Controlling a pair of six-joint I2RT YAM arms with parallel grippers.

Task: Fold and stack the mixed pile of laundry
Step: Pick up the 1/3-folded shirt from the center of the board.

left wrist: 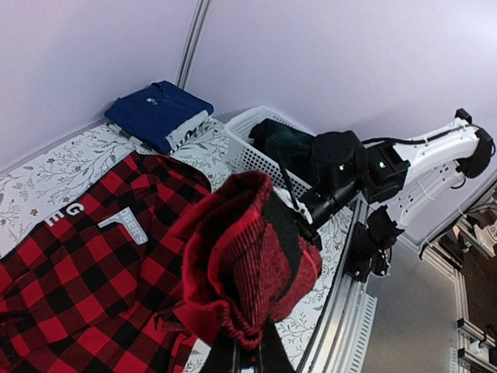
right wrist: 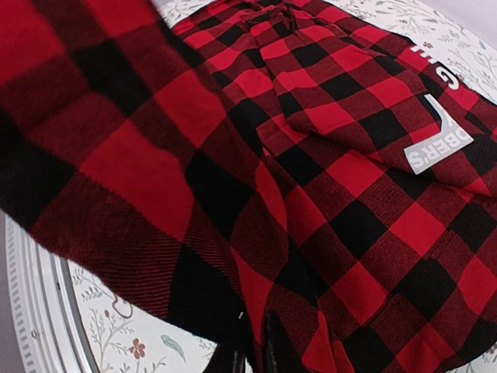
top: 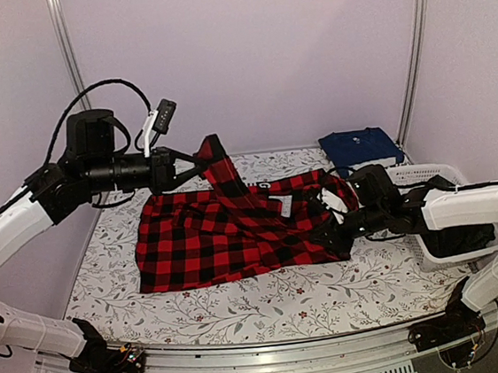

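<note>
Flannel shirt (top: 228,238), red-and-black checked, is lying mostly open across the floral table cloth (top: 270,304), and I am only partway into folding it. My left gripper (top: 195,164) is pinching a bunched part of it tight and holding that part up above the back of the spread cloth. My right gripper (top: 340,223) is sitting low at the shirt's right edge, fingers drawn narrow on a fold of fabric that is draping across its wrist view.

One navy garment (top: 361,146) is lying folded at the far right corner, so I am counting that piece as done. A dark garment (top: 464,240) is sitting inside the white basket (top: 426,171), not yet folded. I am judging the job at roughly a third along: this shirt is needing its folds and a place on the stack, and the basket item is waiting after it.
</note>
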